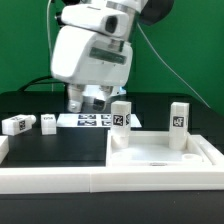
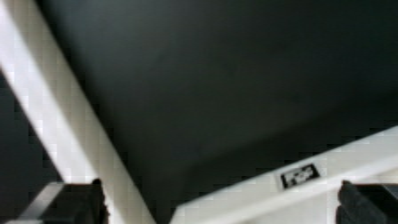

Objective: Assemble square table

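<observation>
Gripper (image 1: 85, 103) jaws apart, empty, near marker board (image 1: 90, 121); ext. view: 2 upright legs (image 1: 121, 114) on slab (image 1: 150, 160), at its 3 o'clock.

A black surface (image 1: 60, 148) carries everything, and a green backdrop (image 1: 25, 45) stands behind it. The marker board (image 1: 90, 121) lies flat toward the back, its printed tags partly hidden. A long white rail (image 1: 50, 180) runs along the front and turns back at the exterior view's left.
</observation>
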You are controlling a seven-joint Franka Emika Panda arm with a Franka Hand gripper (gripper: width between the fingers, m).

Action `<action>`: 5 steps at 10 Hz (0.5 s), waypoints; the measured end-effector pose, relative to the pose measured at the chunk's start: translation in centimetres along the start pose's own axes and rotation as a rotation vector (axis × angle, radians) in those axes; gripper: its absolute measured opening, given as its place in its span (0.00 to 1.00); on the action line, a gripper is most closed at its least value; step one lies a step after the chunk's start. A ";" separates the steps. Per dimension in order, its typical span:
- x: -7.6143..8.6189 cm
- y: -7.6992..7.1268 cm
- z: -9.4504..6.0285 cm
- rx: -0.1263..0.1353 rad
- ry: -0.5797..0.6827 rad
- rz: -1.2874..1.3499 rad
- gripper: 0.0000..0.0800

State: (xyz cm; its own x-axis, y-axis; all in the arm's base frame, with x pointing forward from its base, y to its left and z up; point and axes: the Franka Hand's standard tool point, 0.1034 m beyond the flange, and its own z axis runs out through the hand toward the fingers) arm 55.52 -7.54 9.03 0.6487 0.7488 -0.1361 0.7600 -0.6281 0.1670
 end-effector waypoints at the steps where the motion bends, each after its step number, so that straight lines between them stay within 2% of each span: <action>1: -1.8 -0.7 1.2 0.041 -0.015 0.103 0.81; 2: -1.7 -1.0 1.6 0.047 -0.019 0.152 0.81; 3: -0.3 -1.1 1.3 0.015 0.014 0.223 0.81; 5: -0.4 -1.3 1.4 0.028 0.015 0.331 0.81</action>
State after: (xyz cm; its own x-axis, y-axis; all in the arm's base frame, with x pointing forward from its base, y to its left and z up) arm 54.36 -7.34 7.54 0.8601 0.5060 -0.0646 0.5091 -0.8432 0.1727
